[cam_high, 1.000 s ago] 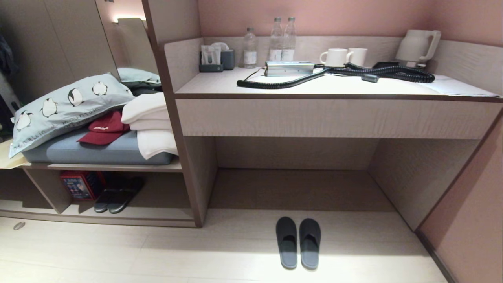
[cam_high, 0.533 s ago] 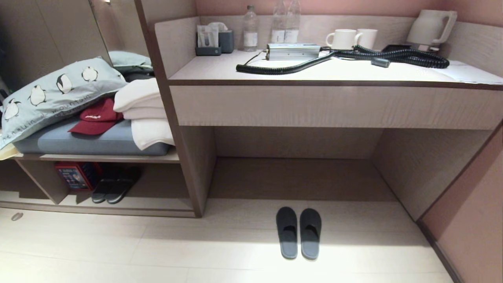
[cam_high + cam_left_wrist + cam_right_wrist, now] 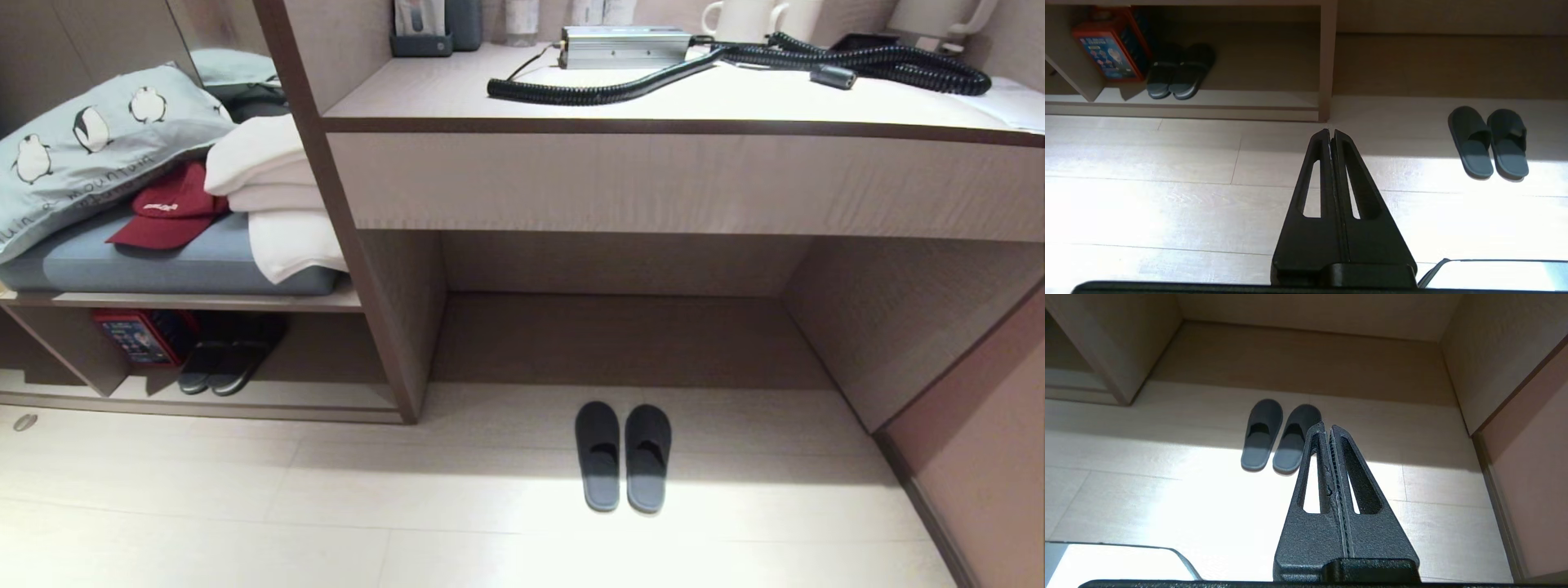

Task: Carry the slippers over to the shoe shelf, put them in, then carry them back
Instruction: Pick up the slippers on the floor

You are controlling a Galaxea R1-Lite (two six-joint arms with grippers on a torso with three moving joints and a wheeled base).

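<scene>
Soft dark grey fabric slippers [image 3: 623, 456] side by side on pale floor.
Left gripper [image 3: 1331, 132] and right gripper [image 3: 1327, 426] jaws pressed together, empty.

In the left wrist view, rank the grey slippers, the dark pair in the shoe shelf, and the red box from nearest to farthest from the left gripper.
From the shut left gripper:
1. slippers, on the floor.
2. dark pair, in the shoe shelf.
3. red box, beside that pair, deeper in the shelf's corner.

Pale floor [image 3: 204, 506] carried the slippers [image 3: 623, 455], side by side, toes twd open recess. Shoe shelf [image 3: 245, 404] at left held 2nd dark pair [image 3: 220, 371] beside red box [image 3: 139, 336].
</scene>
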